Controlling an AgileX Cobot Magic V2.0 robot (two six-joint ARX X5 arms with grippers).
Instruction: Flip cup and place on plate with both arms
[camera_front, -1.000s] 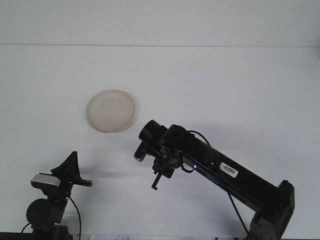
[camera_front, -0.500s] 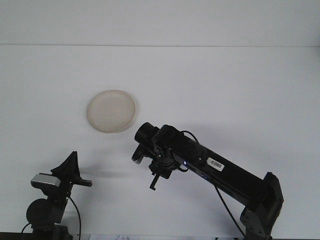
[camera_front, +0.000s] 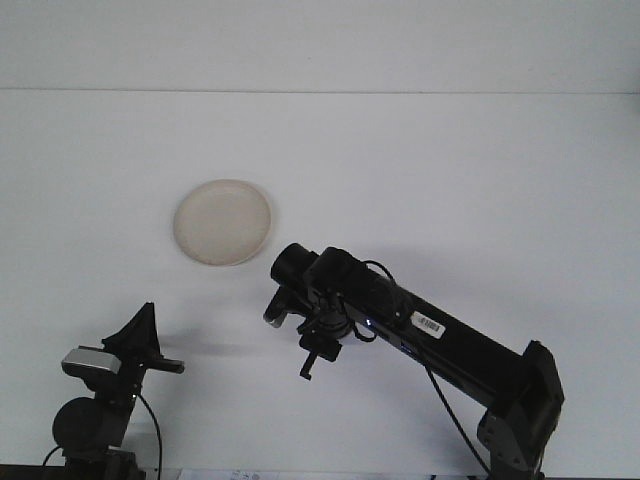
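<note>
Since the earlier frames the right arm has slid left and settled, its gripper (camera_front: 283, 300) at centre frame, just below and right of the plate (camera_front: 222, 222). Whether it grasps anything cannot be told; a small greyish shape at its tip may be the cup, unconfirmed. The left gripper (camera_front: 140, 335) waits lower left, nearly closed. A clean handover needs both grippers meeting steadily. The plate lies bare on the tabletop (camera_front: 480, 180).

Right arm (camera_front: 440, 335) slightly farther left.
</note>
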